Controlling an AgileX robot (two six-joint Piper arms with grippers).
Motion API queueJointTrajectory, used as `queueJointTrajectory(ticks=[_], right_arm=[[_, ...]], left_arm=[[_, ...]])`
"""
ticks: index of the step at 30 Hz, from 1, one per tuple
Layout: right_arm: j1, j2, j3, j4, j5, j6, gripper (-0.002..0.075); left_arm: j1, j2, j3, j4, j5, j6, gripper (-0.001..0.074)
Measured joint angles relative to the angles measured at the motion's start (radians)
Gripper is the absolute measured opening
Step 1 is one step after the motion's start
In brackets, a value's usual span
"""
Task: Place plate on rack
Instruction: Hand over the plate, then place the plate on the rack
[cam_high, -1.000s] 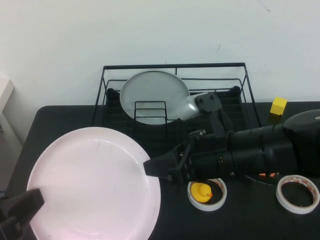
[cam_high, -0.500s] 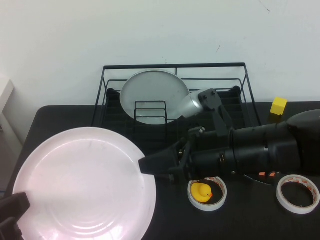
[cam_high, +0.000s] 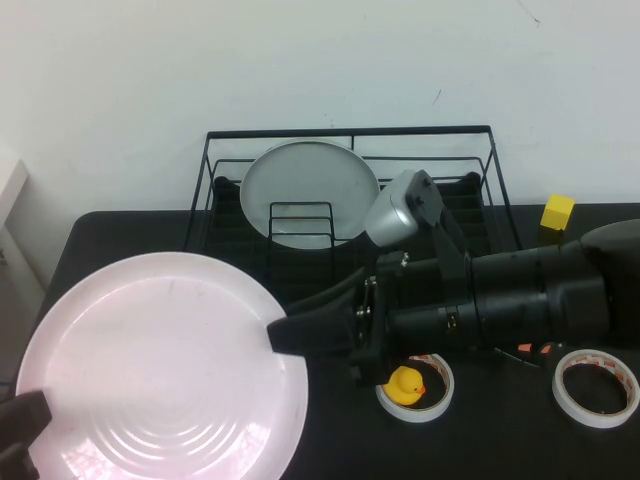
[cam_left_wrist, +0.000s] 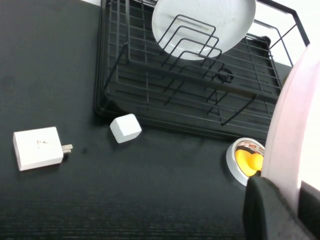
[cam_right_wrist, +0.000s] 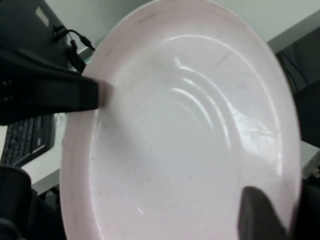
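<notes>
The pale pink plate (cam_high: 160, 370) hangs tilted above the table's front left, face up toward the camera. My left gripper (cam_high: 22, 428) is shut on its near-left rim; the left wrist view shows the rim (cam_left_wrist: 295, 115) pinched between the fingers (cam_left_wrist: 265, 210). My right gripper (cam_high: 285, 333) is opening at the plate's right rim; the right wrist view shows one finger (cam_right_wrist: 262, 212) lying on the plate's face (cam_right_wrist: 180, 140). The black wire rack (cam_high: 350, 131) stands at the back, also in the left wrist view (cam_left_wrist: 165, 95).
A grey-white plate (cam_high: 310, 190) leans upright in the rack's divider. A yellow duck (cam_high: 405, 383) sits in a tape ring below my right arm. Another tape roll (cam_high: 596, 387) and a yellow cube (cam_high: 557, 212) are at the right. A white cube (cam_left_wrist: 125, 128) lies in front of the rack, a charger further left.
The plate has shifted left and toward the front and tilted more face-up. My right arm has reached further left with its rim. My left gripper has stayed near the frame's bottom corner.
</notes>
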Motion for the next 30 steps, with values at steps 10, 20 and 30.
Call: queueJointTrajectory(ticks=[10, 20, 30], right_arm=[[0.012, -0.001, -0.016, 0.0, 0.067, -0.029, 0.047], [-0.018, -0.001, -0.165, 0.0, 0.14, -0.036, 0.0486], [-0.208, -0.025, -0.328, -0.02, 0.378, 0.089, 0.0447]], left_arm=[[0.0, 0.0, 0.0, -0.054, 0.003, 0.085, 0.0011], [0.0, 0.002, 0.0, -0.064, -0.071, 0.204, 0.0006], [0.0, 0.002, 0.0, -0.078, -0.357, 0.383, 0.0005]])
